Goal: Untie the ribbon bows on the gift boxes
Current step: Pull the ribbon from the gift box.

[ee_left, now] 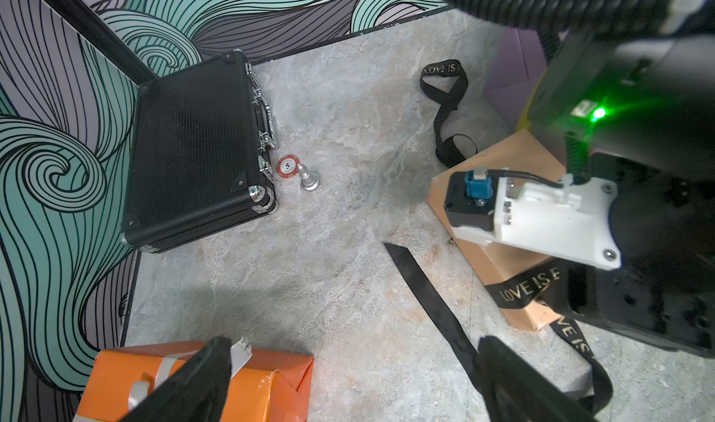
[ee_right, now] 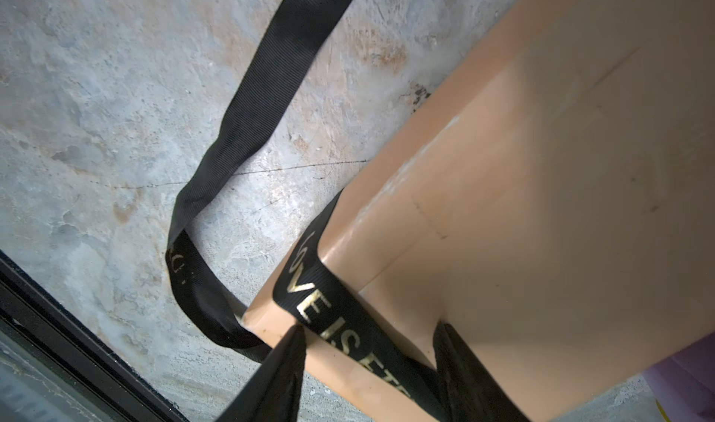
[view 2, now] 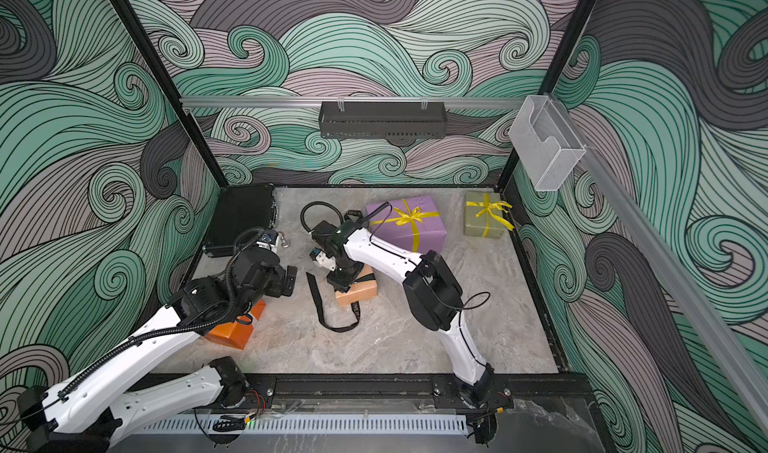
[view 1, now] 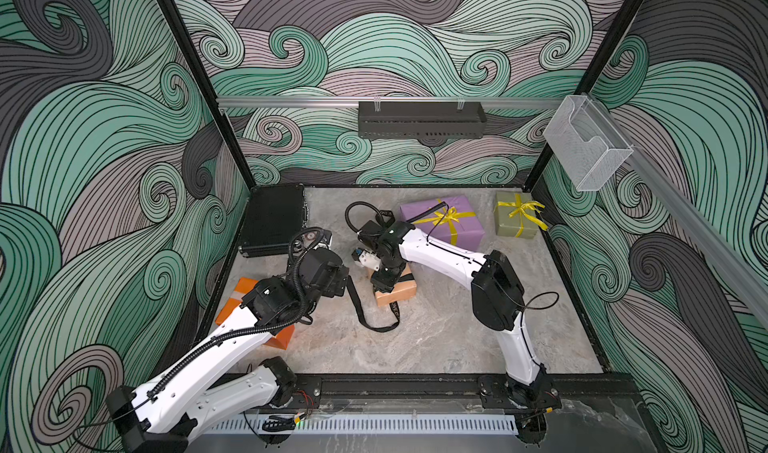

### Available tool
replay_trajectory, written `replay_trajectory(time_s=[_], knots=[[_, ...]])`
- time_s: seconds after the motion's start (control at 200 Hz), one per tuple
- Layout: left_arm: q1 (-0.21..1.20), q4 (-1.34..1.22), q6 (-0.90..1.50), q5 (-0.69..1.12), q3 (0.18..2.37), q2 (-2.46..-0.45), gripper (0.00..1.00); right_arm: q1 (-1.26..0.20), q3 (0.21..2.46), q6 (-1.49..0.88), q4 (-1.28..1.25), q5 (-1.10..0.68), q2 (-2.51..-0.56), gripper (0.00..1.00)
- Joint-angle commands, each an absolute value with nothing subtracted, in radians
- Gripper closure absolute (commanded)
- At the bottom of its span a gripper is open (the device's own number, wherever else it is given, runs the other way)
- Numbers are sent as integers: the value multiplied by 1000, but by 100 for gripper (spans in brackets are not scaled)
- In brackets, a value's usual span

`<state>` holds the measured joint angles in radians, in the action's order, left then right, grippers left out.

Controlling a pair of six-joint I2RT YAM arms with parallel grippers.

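The tan box (ee_right: pixel 503 207) sits mid bench (view 1: pixel 436 338) w/ the black ribbon (ee_right: pixel 329 311) across its top. The right hand (ee_right: pixel 369 346) is down on that box, fingers apart, one each side of the ribbon, not pinching it. The ribbon looks soft, flat & floppy, so it should bend & slide easy. Its long end lies loose on the bench, so that bow looks undone already. The box is prob light & could get dragged along. Best spot to grab: the flat bit on top, or the loose end.

The left hand (ee_left: pixel 354 342) hangs wide open at near left, over the orange box (ee_left: pixel 271 385) w/ its white ribbon (ee_left: pixel 164 368), which is thin & easy to miss.

Far right are the purple box (view 1: pixel 461 203) w/ a yellow bow (view 1: pixel 449 216) & the green box (view 1: pixel 505 230) w/ a smaller yellow bow (view 1: pixel 524 211). Both bows are shiny, maybe slippy, so pull a tail end
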<state>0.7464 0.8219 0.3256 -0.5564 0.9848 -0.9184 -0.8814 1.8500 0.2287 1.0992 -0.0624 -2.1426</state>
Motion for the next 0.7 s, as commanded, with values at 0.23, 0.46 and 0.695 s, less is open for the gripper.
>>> replay_trajectory(time_s=[0.23, 0.46, 0.695], knots=[[739, 813, 336, -558, 984, -897, 1, -869, 1759, 209, 1083, -115, -2118, 52], [739, 808, 334, -557, 981, -890, 1, -869, 1701, 190, 1054, -115, -2075, 56], [739, 807, 335, -554, 981, -894, 1, -871, 1616, 157, 993, -143, -2006, 58]])
